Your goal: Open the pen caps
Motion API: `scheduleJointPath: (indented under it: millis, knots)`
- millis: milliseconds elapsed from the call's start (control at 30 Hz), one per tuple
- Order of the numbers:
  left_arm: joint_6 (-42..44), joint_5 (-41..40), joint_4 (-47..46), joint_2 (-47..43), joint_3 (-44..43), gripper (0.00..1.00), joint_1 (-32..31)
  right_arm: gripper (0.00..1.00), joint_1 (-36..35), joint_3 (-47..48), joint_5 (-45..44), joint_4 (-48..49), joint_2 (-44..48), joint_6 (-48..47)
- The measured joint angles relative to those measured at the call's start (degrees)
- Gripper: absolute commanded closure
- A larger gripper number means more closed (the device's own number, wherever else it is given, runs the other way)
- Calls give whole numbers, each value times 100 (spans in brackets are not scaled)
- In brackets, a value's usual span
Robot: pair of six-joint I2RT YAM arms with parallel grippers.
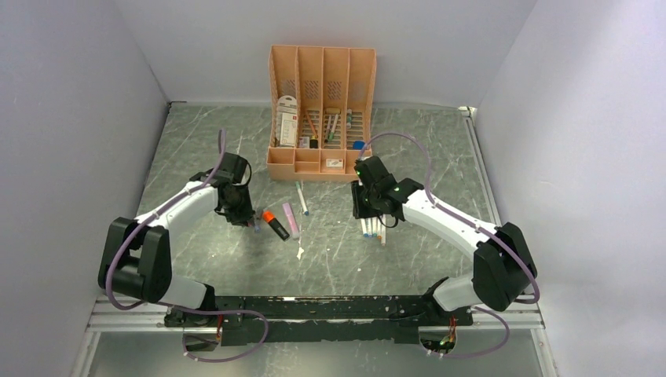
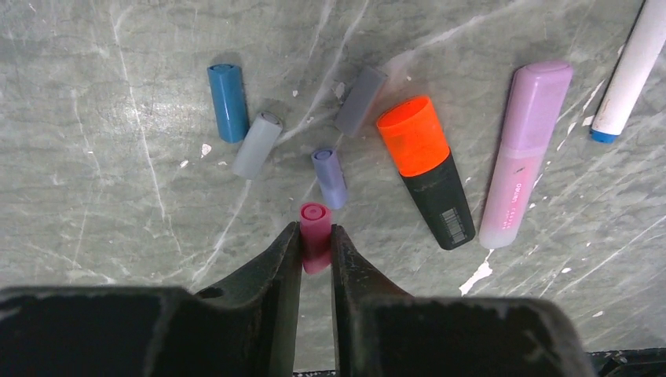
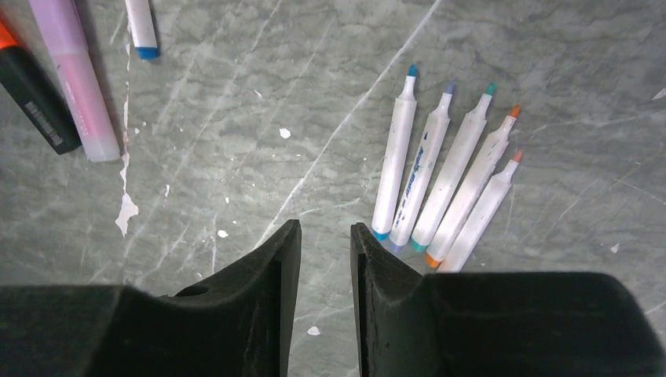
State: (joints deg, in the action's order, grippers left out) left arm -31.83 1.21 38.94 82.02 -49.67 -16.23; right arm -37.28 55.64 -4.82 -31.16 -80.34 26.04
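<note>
Inspecting the left gripper (image 2: 316, 233): its jaws stand narrow, with both inner faces against the sides of the pink cap (image 2: 313, 216). The cap lies lengthwise between them, its open end pointing away. Whether it rests on the table (image 1: 440, 141) cannot be told.

Four loose caps lie just beyond it:
- a lavender cap (image 2: 331, 177) just beside the pink one;
- a blue cap (image 2: 228, 102) and a pale grey cap (image 2: 257, 144) side by side on the left;
- a darker grey cap (image 2: 360, 100) near the orange cap (image 2: 412, 135).

The orange cap is still seated on its black highlighter (image 2: 444, 208). The lilac highlighter (image 2: 526, 153) alongside is also capped.

The right gripper (image 3: 318, 251) has its jaws parted by a narrow gap and holds nothing. It hangs over bare table near the butt ends of five white markers (image 3: 440, 181), which lie side by side with their coloured tips uncovered. A peach organizer (image 1: 321, 110) stands at the rear.
</note>
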Motion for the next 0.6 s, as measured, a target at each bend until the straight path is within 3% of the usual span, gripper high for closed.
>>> scheduleJointPath:
  millis: [600]
  knots:
    - [35,-81,-57,264,-26,59,0,68,-2,-144,273,44,79,2]
